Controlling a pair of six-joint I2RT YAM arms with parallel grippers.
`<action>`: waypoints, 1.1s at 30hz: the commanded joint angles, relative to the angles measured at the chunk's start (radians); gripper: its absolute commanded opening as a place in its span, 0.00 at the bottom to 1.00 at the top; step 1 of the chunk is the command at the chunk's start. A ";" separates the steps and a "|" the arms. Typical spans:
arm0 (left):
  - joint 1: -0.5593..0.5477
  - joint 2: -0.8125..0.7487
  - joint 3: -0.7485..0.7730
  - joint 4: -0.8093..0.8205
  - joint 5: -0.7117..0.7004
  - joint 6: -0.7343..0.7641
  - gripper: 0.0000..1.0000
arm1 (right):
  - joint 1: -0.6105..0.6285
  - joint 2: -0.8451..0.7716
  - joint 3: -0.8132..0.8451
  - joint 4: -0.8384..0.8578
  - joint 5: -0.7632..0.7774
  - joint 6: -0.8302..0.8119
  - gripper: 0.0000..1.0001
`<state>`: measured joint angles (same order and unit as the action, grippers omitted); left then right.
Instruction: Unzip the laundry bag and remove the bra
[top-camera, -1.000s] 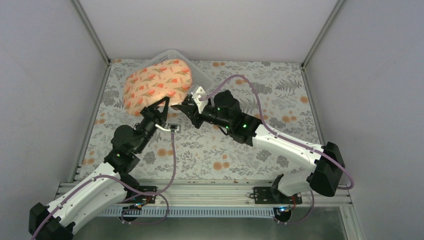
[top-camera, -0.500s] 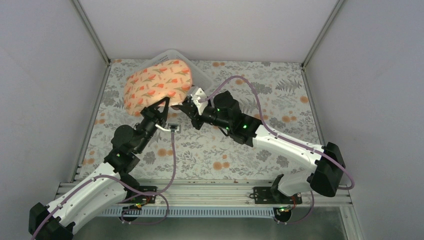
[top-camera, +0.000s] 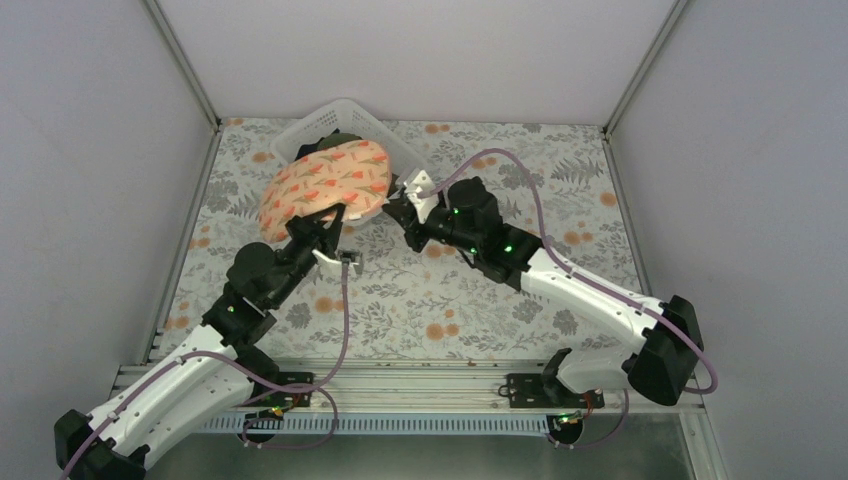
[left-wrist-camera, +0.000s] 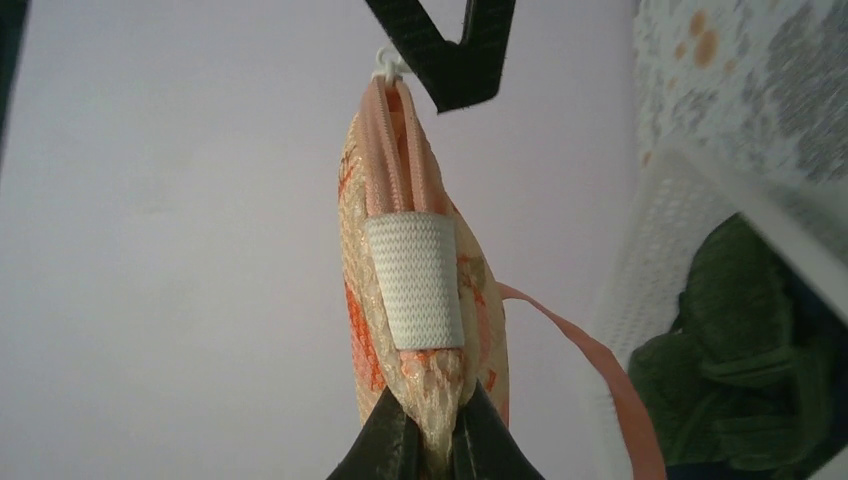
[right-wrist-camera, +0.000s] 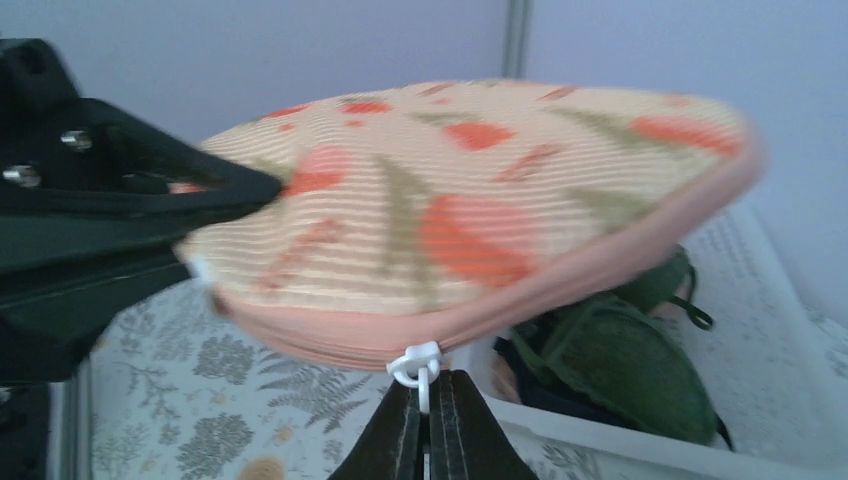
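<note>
The laundry bag (top-camera: 325, 185) is held clear of the counter (top-camera: 450, 300) at the far left, partly over the white basket (top-camera: 345, 108). The left gripper (left-wrist-camera: 432, 445) has its jaws pinching the bag's seam end, just below a white elastic tab (left-wrist-camera: 413, 280). This grip anchors the bag so that the zipper can be drawn against a fixed point. The right gripper (right-wrist-camera: 430, 412) has its jaws pressed together on the white zipper pull (right-wrist-camera: 417, 362) at the bag's lower edge. The zipper looks closed along its visible length, so unzipping is judged barely begun. The bra shows in no view (presumably inside the bag).

The top view shows both arms meeting beneath the bag but hides both contact points. The left wrist view shows the seam edge-on, its 2 zipper tapes together. Only the right wrist view shows the grip on the pull clearly; both wrist views show the olive-green garments (right-wrist-camera: 600, 360) in the basket
</note>
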<state>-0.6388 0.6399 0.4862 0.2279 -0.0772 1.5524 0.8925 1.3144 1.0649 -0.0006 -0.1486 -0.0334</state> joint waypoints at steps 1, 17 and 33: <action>-0.001 -0.025 0.086 -0.167 0.060 -0.190 0.02 | -0.075 -0.059 -0.022 -0.053 -0.011 -0.014 0.03; 0.025 -0.027 0.125 -0.461 0.508 -1.170 0.02 | -0.095 -0.123 -0.069 -0.180 -0.459 -0.063 0.03; 0.099 0.001 0.037 -0.405 0.593 -1.204 0.59 | -0.086 -0.102 -0.083 -0.208 -0.463 0.067 0.03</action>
<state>-0.5484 0.6315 0.5236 -0.1967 0.4709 0.3176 0.7925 1.2053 0.9985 -0.2489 -0.5770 -0.0311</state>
